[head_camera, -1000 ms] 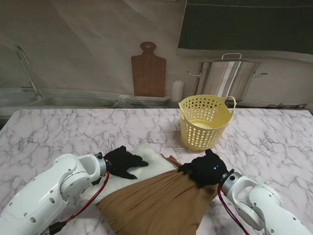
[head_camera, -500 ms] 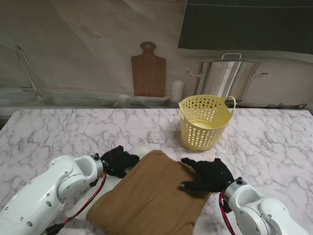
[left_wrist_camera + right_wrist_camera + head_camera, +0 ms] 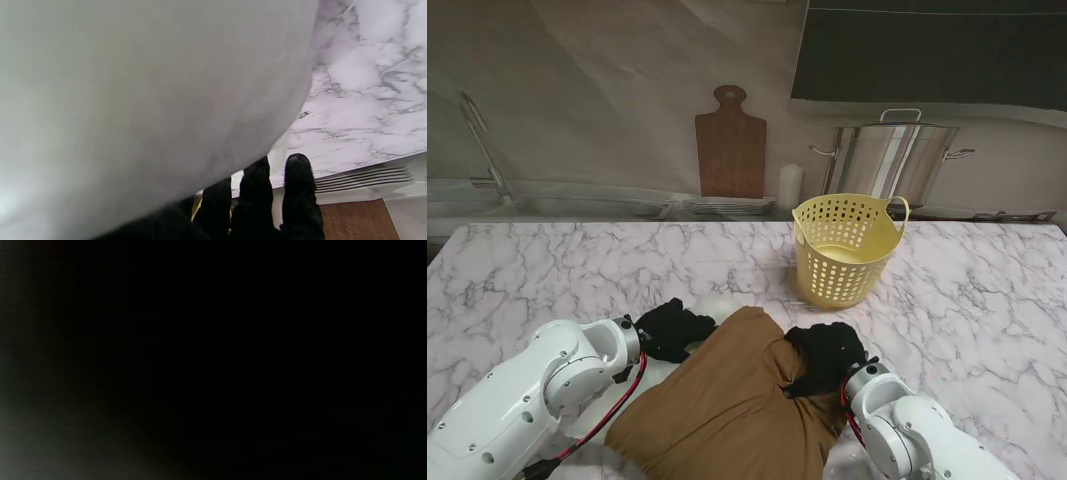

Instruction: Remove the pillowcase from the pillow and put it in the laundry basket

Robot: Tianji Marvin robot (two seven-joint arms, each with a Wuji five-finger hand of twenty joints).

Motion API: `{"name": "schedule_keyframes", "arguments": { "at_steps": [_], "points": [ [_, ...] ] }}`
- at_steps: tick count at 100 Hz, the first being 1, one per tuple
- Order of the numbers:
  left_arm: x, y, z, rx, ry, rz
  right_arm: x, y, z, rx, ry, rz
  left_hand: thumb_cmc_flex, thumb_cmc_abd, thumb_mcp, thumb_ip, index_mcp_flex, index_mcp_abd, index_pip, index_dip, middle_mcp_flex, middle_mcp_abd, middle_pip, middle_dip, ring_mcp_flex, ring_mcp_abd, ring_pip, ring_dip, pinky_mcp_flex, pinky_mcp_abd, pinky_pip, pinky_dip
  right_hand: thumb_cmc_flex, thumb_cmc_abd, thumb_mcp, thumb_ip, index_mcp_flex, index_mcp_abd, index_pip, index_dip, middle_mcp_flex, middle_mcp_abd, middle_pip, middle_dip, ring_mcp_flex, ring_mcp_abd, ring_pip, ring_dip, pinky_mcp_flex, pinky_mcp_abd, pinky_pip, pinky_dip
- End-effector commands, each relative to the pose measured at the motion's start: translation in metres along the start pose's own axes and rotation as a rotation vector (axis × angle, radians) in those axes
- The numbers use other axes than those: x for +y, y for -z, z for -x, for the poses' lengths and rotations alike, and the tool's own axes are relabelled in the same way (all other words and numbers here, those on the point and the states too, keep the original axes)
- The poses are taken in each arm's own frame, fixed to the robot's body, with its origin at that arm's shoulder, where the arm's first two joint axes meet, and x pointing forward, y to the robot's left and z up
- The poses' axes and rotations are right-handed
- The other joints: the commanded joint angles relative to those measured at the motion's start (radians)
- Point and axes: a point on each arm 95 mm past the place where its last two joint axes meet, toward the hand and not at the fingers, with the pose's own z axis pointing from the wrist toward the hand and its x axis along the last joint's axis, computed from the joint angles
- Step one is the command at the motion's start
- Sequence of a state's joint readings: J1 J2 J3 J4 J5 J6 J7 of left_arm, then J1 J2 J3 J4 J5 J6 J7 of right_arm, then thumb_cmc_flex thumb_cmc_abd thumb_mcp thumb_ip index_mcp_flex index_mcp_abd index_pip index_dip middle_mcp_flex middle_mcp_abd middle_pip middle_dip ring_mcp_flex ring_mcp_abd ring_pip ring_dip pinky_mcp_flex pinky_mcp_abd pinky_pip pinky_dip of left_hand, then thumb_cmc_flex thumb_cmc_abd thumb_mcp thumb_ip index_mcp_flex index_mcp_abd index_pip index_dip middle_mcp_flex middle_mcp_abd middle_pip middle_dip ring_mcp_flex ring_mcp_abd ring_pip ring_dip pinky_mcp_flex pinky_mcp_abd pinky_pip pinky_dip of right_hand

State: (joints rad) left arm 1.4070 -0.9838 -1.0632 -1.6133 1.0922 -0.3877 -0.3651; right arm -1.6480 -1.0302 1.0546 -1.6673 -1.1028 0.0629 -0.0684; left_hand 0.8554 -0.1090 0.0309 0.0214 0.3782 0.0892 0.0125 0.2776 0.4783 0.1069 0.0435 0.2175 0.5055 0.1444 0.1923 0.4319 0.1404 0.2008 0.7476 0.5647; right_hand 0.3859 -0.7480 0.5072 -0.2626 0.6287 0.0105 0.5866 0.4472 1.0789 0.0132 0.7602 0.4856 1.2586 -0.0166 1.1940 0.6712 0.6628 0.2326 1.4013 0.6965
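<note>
Here, brown pillowcase (image 3: 727, 400) lying over white pillow (image 3: 715, 305) near the table's near edge, long axis running toward yellow laundry basket (image 3: 845, 250), farther off and rightward. Right hand (image 3: 825, 357) bunched on the cloth's right edge, nearer the basket; left hand (image 3: 670, 330) curled against the pillow, grip unclear.

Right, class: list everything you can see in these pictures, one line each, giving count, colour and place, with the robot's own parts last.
pillowcase: one, brown, near edge of table, between the hands
pillow: one, white, showing at pillowcase's left side
laundry basket: one, yellow, right of centre
table: one, white marble
cutting board: one, brown, against wall
stockpot: one, steel, behind basket
left hand: one, black, at the pillow
right hand: one, black, on the pillowcase; grip unclear
</note>
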Motion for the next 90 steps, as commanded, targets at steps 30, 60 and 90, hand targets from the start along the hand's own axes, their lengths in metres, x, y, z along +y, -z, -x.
{"name": "schedule_keyframes", "arguments": {
  "at_steps": [30,60,90],
  "points": [
    [-0.012,0.004,0.022,-0.082,0.089,-0.061,0.013,0.012,0.006,0.062,0.228,0.219,0.031,-0.042,-0.050,-0.037,-0.003,0.031,0.051,0.006,-0.108,0.086,-0.010,-0.020,-0.018,0.021,0.003,-0.006,-0.013,-0.002,-0.039,-0.010,0.359,0.172,0.387,0.102,0.204,-0.295,0.391,0.062,0.083,0.027,0.238,0.233,0.071,-0.244,0.199,0.038,0.008,-0.060,0.067,-0.031],
    [-0.041,0.013,0.046,-0.156,0.164,-0.167,0.056,0.022,0.008,0.114,0.247,0.460,0.043,0.031,-0.053,-0.042,-0.006,0.037,0.051,0.007,-0.083,0.077,-0.001,-0.024,-0.012,0.029,0.005,-0.009,-0.014,0.007,-0.038,-0.009,0.372,0.237,0.336,0.100,0.167,-0.319,0.383,0.119,0.045,-0.001,0.239,0.239,0.070,-0.239,0.149,0.013,-0.008,-0.069,0.024,-0.062],
    [-0.072,0.008,0.081,-0.157,0.259,-0.134,0.063,0.026,-0.001,0.235,0.269,0.524,-0.085,-0.127,-0.061,-0.035,-0.165,0.059,-0.020,-0.032,-0.345,0.137,-0.072,-0.124,-0.113,0.036,-0.046,-0.059,-0.048,-0.005,-0.159,-0.062,0.369,0.262,0.314,0.083,0.146,-0.358,0.386,0.136,0.033,-0.035,0.230,0.244,0.071,-0.241,0.114,0.003,-0.019,-0.073,0.005,-0.072]
  ]
}}
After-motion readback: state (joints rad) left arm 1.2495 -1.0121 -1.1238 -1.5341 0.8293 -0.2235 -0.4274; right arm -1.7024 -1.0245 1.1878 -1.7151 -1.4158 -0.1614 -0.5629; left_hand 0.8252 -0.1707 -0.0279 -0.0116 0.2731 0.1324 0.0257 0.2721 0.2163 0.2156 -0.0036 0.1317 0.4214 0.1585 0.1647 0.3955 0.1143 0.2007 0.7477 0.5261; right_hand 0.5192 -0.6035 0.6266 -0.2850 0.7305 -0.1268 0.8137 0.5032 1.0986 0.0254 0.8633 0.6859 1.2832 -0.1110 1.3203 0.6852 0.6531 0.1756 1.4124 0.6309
